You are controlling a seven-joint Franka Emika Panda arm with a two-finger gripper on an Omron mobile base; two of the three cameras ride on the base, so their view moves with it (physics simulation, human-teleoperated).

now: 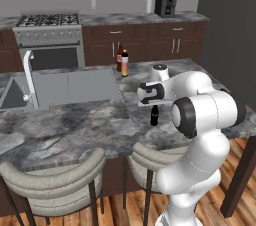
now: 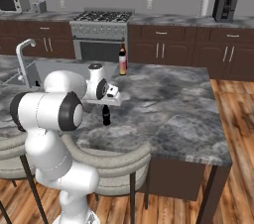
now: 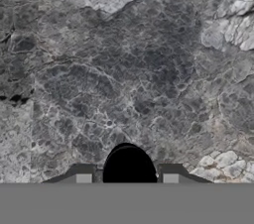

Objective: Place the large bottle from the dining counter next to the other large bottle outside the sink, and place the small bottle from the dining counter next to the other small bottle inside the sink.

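Two bottles stand side by side at the far edge of the dining counter (image 1: 75,130): the tall dark-brown large bottle (image 1: 119,58) with its red label, and, just to its right and touching or nearly so, the pale cream-pink other large bottle (image 1: 124,64) with an orange band and dark cap. At far left in the left base view sits the sink (image 1: 12,94), its arched white faucet (image 1: 28,72) rising beside it and a flat grey drainboard (image 1: 75,86) stretching right toward the two bottles. Behind them a stove (image 1: 48,35) stands against the back wall. Right of the drainboard, nearer the front edge, a small dark bottle (image 1: 154,115) stands upright on bare marble, well apart from the tall pair. The gripper (image 1: 154,108) hangs directly over it, pointing down; in the hand view the bottle's black top (image 3: 128,164) sits between the two fingertips (image 3: 83,174), which flank it closely, though I cannot tell whether they press on it. Two grey-backed chairs (image 1: 55,180) are tucked under the counter's near side.
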